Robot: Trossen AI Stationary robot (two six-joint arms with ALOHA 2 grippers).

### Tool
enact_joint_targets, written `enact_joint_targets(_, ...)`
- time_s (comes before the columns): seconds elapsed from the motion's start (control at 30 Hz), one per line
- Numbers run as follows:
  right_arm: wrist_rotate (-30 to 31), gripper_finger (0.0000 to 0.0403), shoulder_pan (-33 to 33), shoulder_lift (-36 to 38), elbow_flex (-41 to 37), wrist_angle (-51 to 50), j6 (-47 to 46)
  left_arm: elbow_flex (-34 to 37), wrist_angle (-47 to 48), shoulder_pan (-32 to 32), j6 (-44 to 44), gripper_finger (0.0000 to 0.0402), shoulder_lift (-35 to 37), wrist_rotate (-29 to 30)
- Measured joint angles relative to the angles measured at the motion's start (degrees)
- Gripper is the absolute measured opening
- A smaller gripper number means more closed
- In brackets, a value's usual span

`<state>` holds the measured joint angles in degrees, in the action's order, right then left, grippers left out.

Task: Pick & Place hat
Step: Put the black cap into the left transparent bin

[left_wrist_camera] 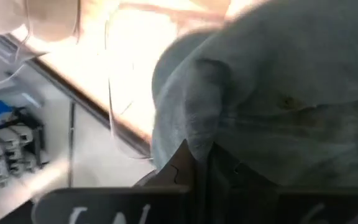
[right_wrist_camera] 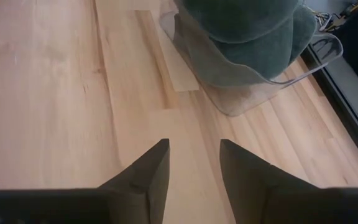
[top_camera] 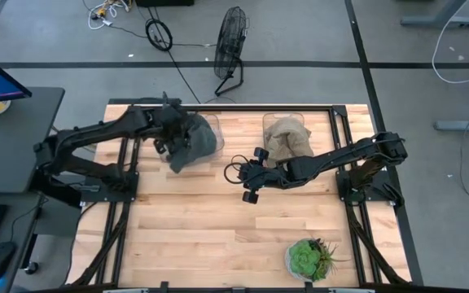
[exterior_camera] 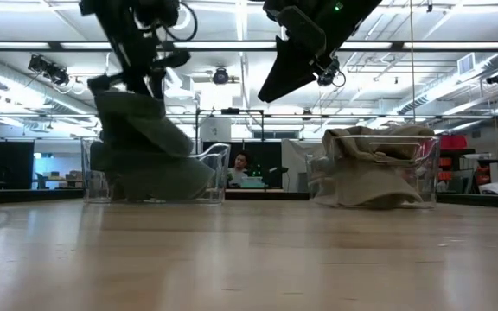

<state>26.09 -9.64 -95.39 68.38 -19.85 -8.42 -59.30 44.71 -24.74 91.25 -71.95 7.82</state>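
A grey-green hat (top_camera: 192, 143) hangs from my left gripper (top_camera: 172, 137) at the left clear bin (top_camera: 212, 129), near the table's far edge. In the low view the hat (exterior_camera: 145, 151) droops from the shut gripper (exterior_camera: 141, 86) down into that bin (exterior_camera: 219, 173). A tan hat (top_camera: 287, 140) lies heaped in the right clear bin (exterior_camera: 422, 173). My right gripper (top_camera: 247, 176) is open and holds nothing. It hovers above the table's middle, between the two bins, and faces the green hat (right_wrist_camera: 247, 31). My left gripper is shut on a raised fold of the green hat's cloth (left_wrist_camera: 201, 134), pinched between its two fingers (left_wrist_camera: 222, 180) from above. The hat hangs slack below the fingers, and its lower part (exterior_camera: 158, 186) reaches down inside the left clear bin.
A potted succulent (top_camera: 308, 259) stands near the table's near right corner. The wooden top (top_camera: 210, 228) between the bins and the near edge is bare. A fan (top_camera: 230, 49) and cables lie on the floor beyond the far edge; a desk with a monitor is to the left.
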Motion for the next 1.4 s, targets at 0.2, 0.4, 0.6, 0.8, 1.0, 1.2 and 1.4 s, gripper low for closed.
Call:
enact_joint_targets(0.2,-0.02,0.0146,0.12,0.00,-0.02,0.07,0.00,6.50,-14.64,-3.66,6.56,0.0019,-0.05,-3.36)
enact_joint_targets(0.4,-0.02,0.0146,0.12,0.00,-0.02,0.17,-0.10,8.31,-24.26,-5.62,12.66,0.0015,-0.05,-5.14)
enact_joint_targets(0.6,-0.02,0.0146,0.12,0.00,-0.02,0.15,-0.11,8.21,-19.87,-7.91,5.45,0.0026,-3.27,-6.15)
enact_joint_targets(0.8,-0.02,0.0146,0.12,0.00,-0.02,0.24,-0.09,8.01,-22.69,-7.54,-4.01,0.0032,-9.23,-7.13)
enact_joint_targets(1.0,-0.04,0.0146,0.07,0.00,-0.02,-0.20,-0.09,8.19,-31.46,-6.93,-21.87,0.0040,-12.13,-7.84)
enact_joint_targets(1.2,-0.15,0.0146,0.07,0.00,-0.02,-0.86,-0.09,8.21,-32.16,-6.93,-33.13,0.0079,-12.25,-7.75)
enact_joint_targets(1.4,-0.13,0.0146,0.13,0.00,-0.02,0.40,-0.09,7.39,-30.87,-4.49,-39.11,0.0154,-11.06,-3.77)
